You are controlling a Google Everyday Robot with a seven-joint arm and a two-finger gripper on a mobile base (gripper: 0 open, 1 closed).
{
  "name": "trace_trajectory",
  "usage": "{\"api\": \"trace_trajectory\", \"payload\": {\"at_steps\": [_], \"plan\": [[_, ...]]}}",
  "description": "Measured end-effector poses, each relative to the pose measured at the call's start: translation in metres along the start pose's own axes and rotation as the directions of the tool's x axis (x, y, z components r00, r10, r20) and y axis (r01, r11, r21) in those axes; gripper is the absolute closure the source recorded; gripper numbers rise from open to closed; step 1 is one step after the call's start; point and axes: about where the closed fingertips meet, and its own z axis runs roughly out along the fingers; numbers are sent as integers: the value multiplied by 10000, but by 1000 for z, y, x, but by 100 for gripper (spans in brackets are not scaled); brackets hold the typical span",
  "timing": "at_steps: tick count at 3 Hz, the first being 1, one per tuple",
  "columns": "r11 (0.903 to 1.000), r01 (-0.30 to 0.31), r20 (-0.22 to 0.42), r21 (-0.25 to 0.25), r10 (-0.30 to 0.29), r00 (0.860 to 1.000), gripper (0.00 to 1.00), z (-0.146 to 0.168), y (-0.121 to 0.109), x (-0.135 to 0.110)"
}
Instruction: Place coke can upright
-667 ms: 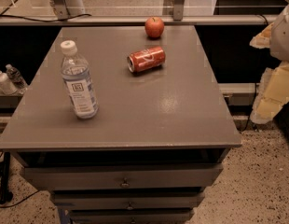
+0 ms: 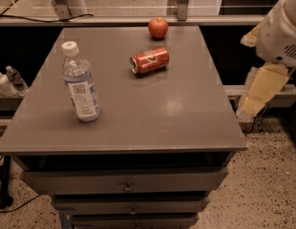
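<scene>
Gripper (image 2: 258, 94) hangs off the table's (image 2: 162, 113) right edge, well apart from the coke can (image 2: 149, 60); it's open and empty. Can lies on its side, near the apple (image 2: 158, 27). Risk: a glancing touch rolls it into the apple. Versus earlier: gripper slightly nearer the table, can unmoved.

— Anything legible?
— Nothing readable. The coke can (image 2: 150, 60), far centre, carries white script. The water bottle (image 2: 80, 82), near left, has a label with a dark square mark. The gripper (image 2: 260, 92) hangs at the right.
</scene>
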Motion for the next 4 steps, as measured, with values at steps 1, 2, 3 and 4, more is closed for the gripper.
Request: {"api": "trace_trajectory", "payload": {"at_steps": [1, 2, 3, 4], "plan": [[9995, 113, 430, 280, -125, 9990, 0, 27, -27, -24], [9977, 513, 1027, 446, -556, 9932, 0, 51, -51, -52], [9885, 1319, 1811, 743, -1434, 9729, 0, 71, -75, -93], [9885, 1320, 1811, 743, -1435, 9729, 0, 71, -75, -93]]}}
